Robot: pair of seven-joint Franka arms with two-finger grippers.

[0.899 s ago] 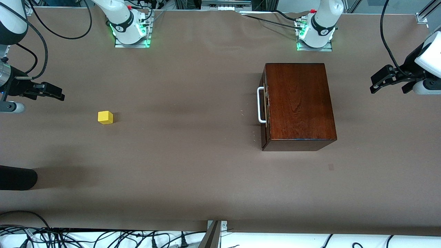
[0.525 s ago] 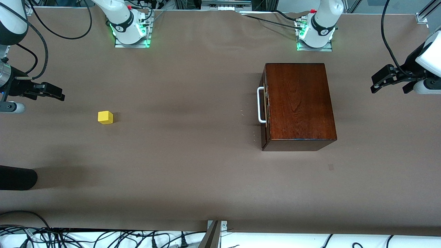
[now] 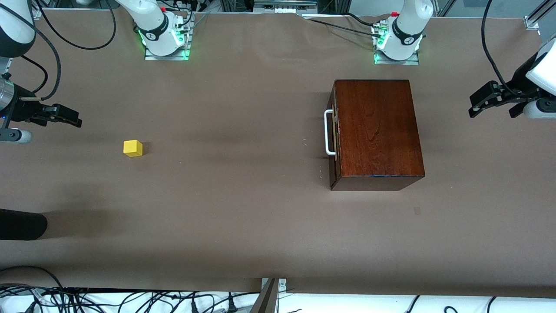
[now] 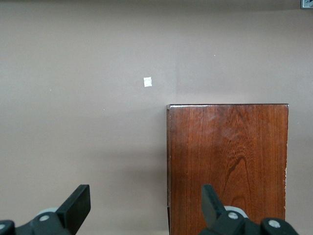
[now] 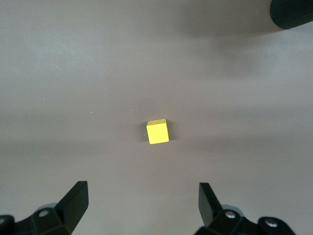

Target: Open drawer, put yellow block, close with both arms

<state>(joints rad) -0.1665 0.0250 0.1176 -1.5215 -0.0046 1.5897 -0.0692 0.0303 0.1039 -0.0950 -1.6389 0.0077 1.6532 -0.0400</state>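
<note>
The dark reddish-brown wooden box stands at the left arm's end of the table. Its drawer is shut, and the white handle faces the right arm's end. The yellow block lies alone on the table near the right arm's end. My left gripper hangs open and empty over the table beside the box. In the left wrist view the box top lies under one finger of the left gripper. My right gripper is open and empty, hovering apart from the block. The right wrist view shows the block ahead of the right gripper.
A black rounded object pokes in over the table edge at the right arm's end, nearer the camera than the block. A small pale patch marks the table near the box. Cables lie along the table's near edge.
The left gripper has barely moved. The right gripper, block and box have stayed put.
</note>
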